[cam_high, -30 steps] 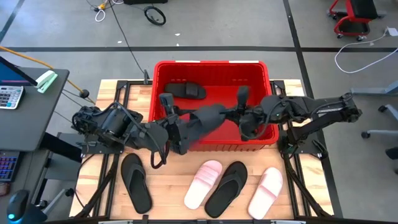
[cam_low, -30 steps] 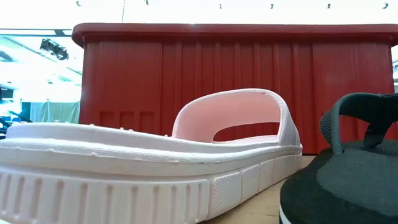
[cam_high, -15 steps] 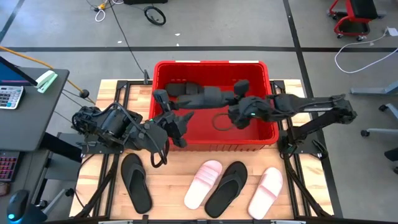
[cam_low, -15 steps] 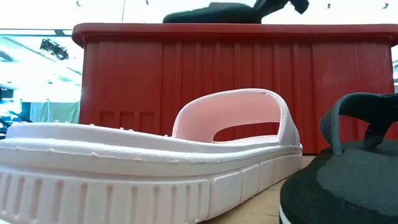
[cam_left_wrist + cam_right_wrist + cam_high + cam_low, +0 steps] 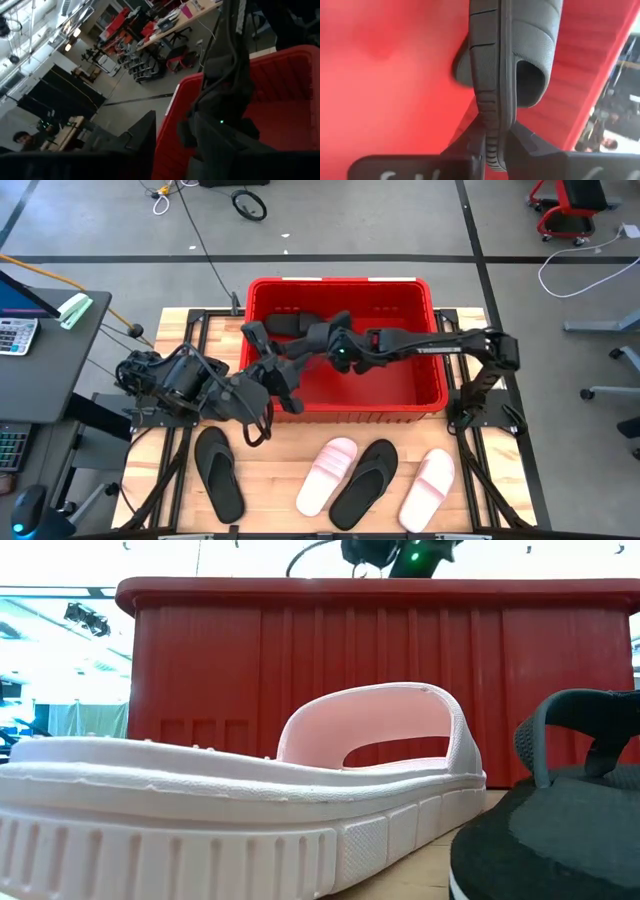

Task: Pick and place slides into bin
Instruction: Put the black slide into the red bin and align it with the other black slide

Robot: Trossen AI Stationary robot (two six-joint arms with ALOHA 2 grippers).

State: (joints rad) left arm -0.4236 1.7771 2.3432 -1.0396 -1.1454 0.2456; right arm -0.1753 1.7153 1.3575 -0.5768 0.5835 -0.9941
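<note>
Right gripper (image 5: 322,340) is clamping a black slide (image 5: 507,60) on edge inside the red bin (image 5: 430,385), toward the bin's upper left in the high view. Left gripper (image 5: 262,345) is hovering over the bin's left wall, fingers spread.

Bin (image 5: 405,385) right half free; both arms crowd left.

Black wide-strap slide (image 5: 507,65) edge-on between the right gripper (image 5: 495,137) jaws, over the red bin (image 5: 385,75) floor.
</note>
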